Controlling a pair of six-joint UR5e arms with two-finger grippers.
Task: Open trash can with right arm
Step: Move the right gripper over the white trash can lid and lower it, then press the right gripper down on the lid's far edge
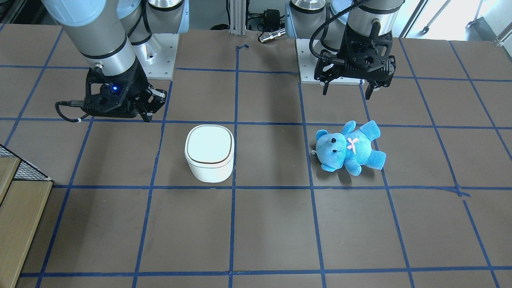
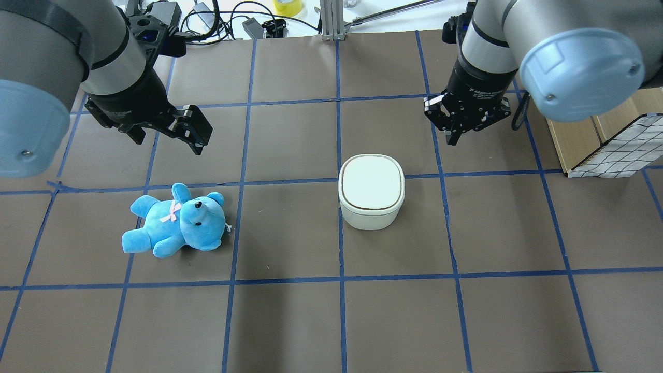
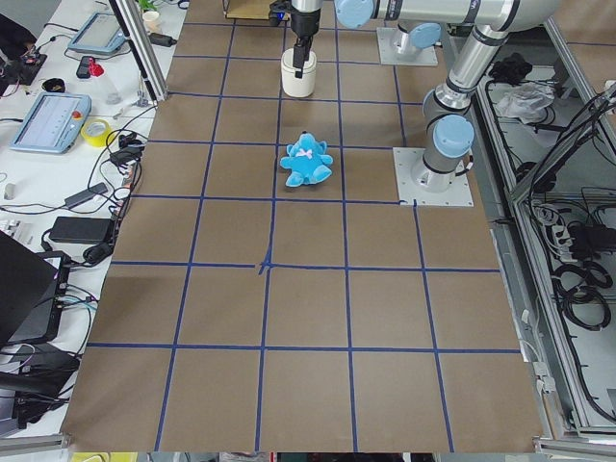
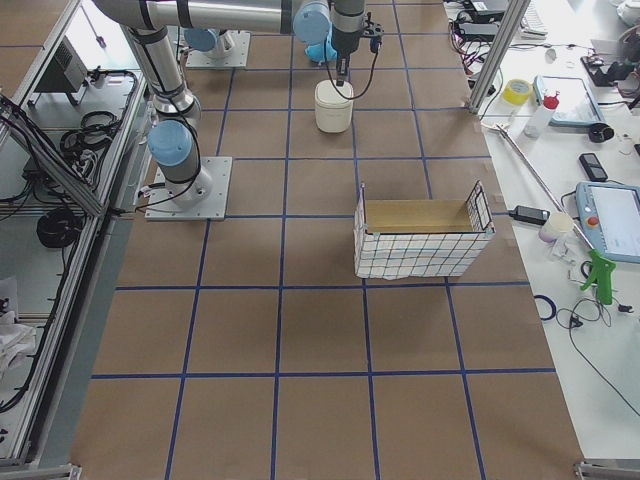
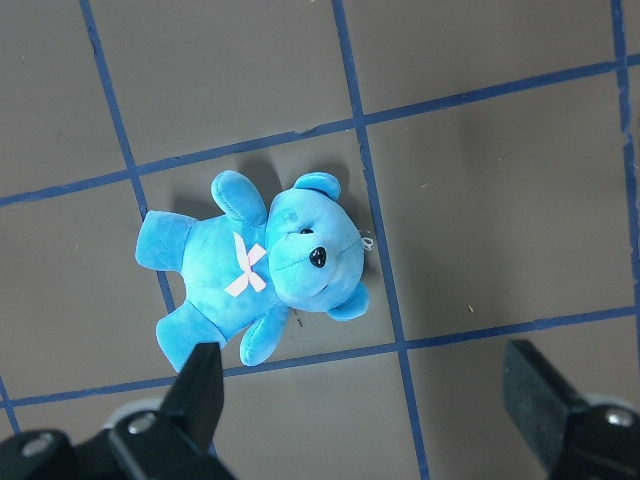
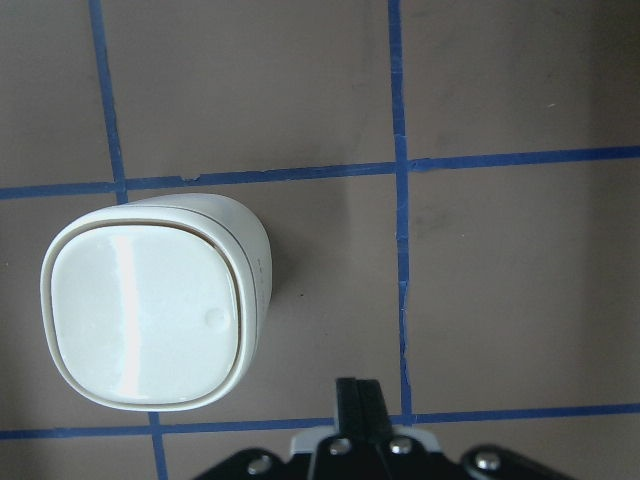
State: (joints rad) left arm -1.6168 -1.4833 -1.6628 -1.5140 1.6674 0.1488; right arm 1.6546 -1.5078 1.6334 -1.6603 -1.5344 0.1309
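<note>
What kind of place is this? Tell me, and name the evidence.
Probably a robotics lab: bolted-down robot arms, a tape-gridded table, a teach pendant on the side bench.

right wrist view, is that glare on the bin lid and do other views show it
Right wrist view: bright vertical glare streak on the trash can lid. Overhead exterior view: lid evenly lit, no streak. Front-facing view: faint bluish cast only.

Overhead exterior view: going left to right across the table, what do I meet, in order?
teddy bear → trash can → right gripper → wire-mesh box
</note>
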